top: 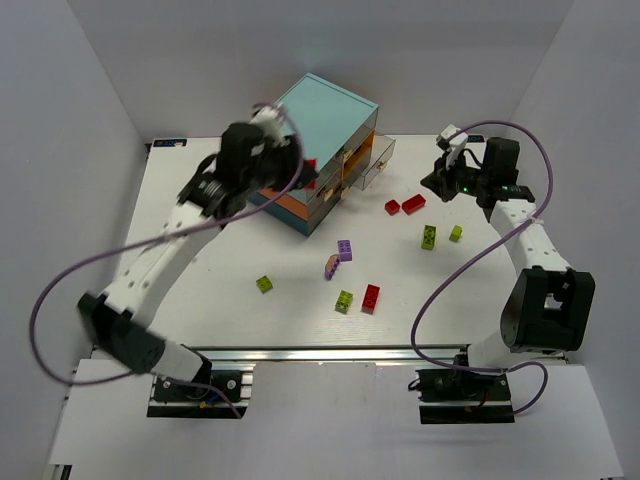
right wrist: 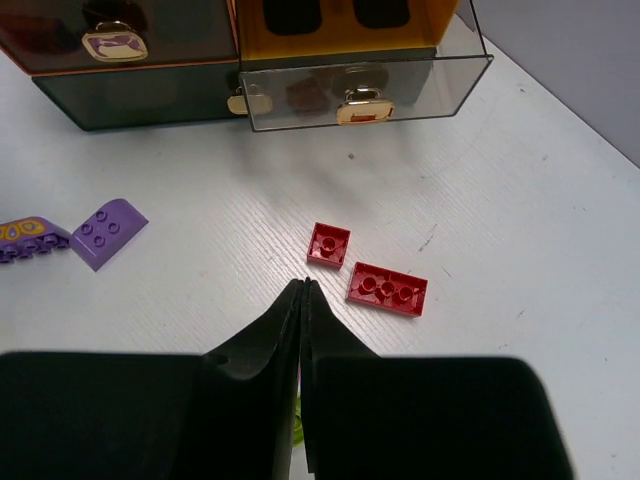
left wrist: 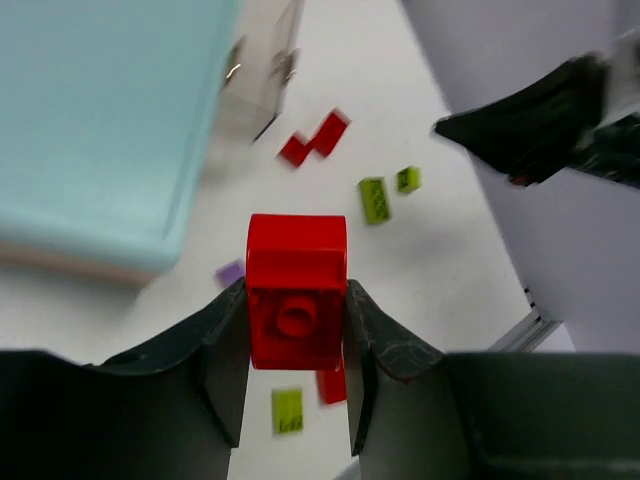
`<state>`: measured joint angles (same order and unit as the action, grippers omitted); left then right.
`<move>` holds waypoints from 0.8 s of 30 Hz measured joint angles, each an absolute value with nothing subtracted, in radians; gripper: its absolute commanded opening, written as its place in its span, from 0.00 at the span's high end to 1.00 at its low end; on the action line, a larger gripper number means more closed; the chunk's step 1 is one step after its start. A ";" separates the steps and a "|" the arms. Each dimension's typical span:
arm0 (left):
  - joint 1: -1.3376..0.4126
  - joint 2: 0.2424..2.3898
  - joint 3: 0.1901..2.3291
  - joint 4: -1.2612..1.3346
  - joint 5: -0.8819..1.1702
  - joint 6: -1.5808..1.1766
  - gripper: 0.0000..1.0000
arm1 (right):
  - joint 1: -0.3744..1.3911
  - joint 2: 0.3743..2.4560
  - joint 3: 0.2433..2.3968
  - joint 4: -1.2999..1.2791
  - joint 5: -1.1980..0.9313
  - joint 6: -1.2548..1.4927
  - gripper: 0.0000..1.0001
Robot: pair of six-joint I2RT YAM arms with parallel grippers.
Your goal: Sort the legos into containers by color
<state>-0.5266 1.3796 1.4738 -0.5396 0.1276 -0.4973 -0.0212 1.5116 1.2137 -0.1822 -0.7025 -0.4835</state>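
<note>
Robotics lab cell, staged bench setup. White worktop boxed in by plain pale walls at 9, 12 and 3 o'clock. Aluminium extrusion rail along worktop edge at 6 o'clock, my two arm bases bolted beside it. Purple cables loop loose off my arms. Toy bricks and small drawer chest laid out as props.
</note>
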 measured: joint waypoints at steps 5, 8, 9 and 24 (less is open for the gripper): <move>-0.612 1.753 1.923 -0.555 0.158 -0.359 1.00 | -0.022 1.505 1.214 -0.185 -0.717 -0.498 0.95; -0.641 1.913 2.073 -0.550 0.156 -0.303 1.00 | -0.027 1.493 1.214 -0.186 -0.717 -0.498 0.96; -0.647 1.956 2.103 -0.536 0.150 -0.289 1.00 | -0.029 1.487 1.214 -0.186 -0.716 -0.496 0.96; -0.688 2.315 2.223 -0.194 -0.125 -0.105 0.94 | -0.059 1.448 1.178 -0.184 -0.710 -0.429 0.96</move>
